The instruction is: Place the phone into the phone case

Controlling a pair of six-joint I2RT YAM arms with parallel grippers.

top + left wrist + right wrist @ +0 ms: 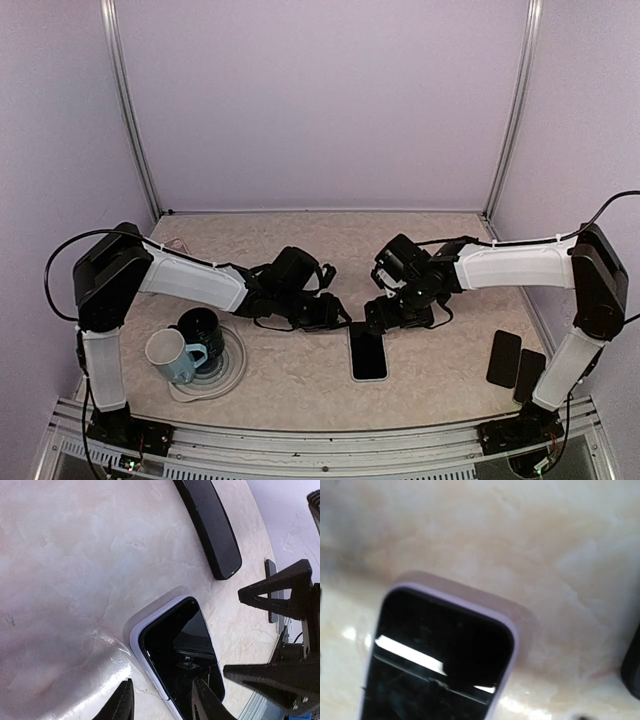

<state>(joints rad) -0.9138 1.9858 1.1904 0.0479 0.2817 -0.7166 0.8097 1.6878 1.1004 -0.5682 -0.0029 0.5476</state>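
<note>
Two arms rise from the rail (300, 440) at the near edge; just beyond the left base a pale blue mug (170, 352) shows a light inside and touches a dark mug (203, 328) whose inside is too dark to read; both sit on a round plate (232, 375). Over on the near right, two dark slabs (503, 357) lie flat side by side, close to the right edge of the table (300, 250) and just beside the right arm's lower link.

Centre now: the phone (368, 355) lies face up, seated inside the phone case (136, 632), with the pale rim showing all round the black screen; open tabletop lies on both of its long sides. The left gripper (335, 318) hangs just above its far left corner; in the left wrist view its fingers (122, 704) stand partly apart, gripping nothing, with the case's edge showing in the gap. The right gripper (385, 318) hovers at the far right corner; its fingers (280, 592) are spread wide, nothing between them. A long black bar (210, 525) lies just past the phone; I can't tell what it is. Behind both wrists, bare marbled tabletop runs to the back wall (320, 100).
</note>
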